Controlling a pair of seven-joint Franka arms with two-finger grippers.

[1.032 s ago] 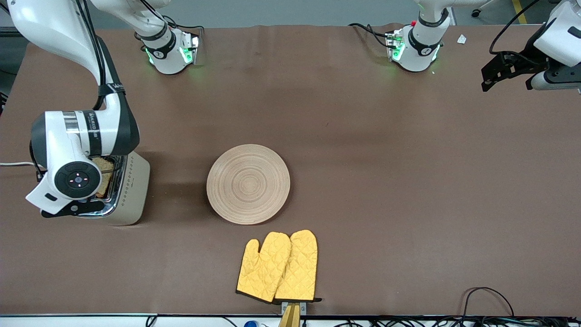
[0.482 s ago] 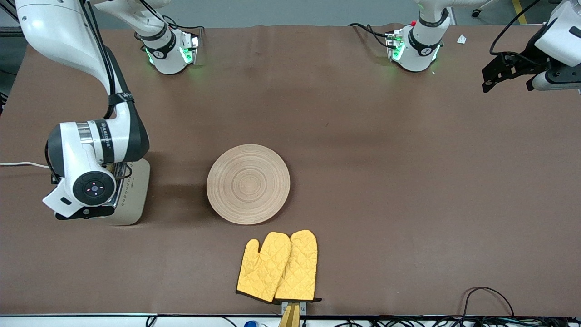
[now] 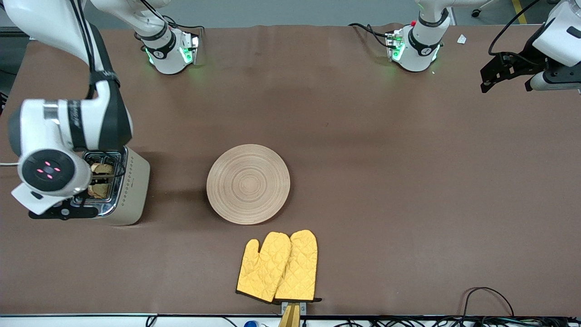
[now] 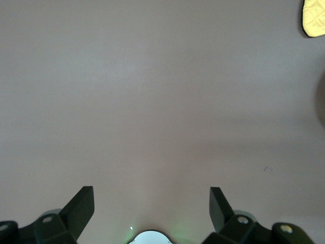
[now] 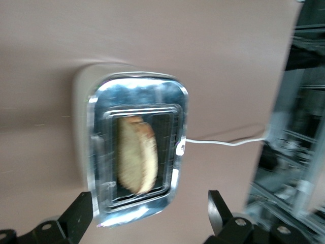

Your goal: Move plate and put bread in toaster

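The toaster point(image 3: 132, 190) stands at the right arm's end of the table. The bread point(image 3: 100, 180) stands in one of its slots, its top above the chrome. The right wrist view shows the bread point(image 5: 136, 160) in the toaster point(image 5: 99, 152) from above. My right gripper point(image 5: 150, 211) is open and empty, up in the air over the toaster's edge. The plate point(image 3: 248, 183) lies flat mid-table, beside the toaster. My left gripper point(image 4: 151, 201) is open and empty; it waits high over the left arm's end of the table point(image 3: 504, 72).
A pair of yellow oven mitts point(image 3: 278, 266) lies nearer to the front camera than the plate, and one tip shows in the left wrist view point(image 4: 315, 18). The toaster's white cord point(image 5: 223, 142) trails off the table's end. Cables point(image 3: 488, 299) lie at the front edge.
My right gripper dropped close over the toaster, then rose away from it. The bread stays in the slot and now shows. The left arm and the plate have not moved.
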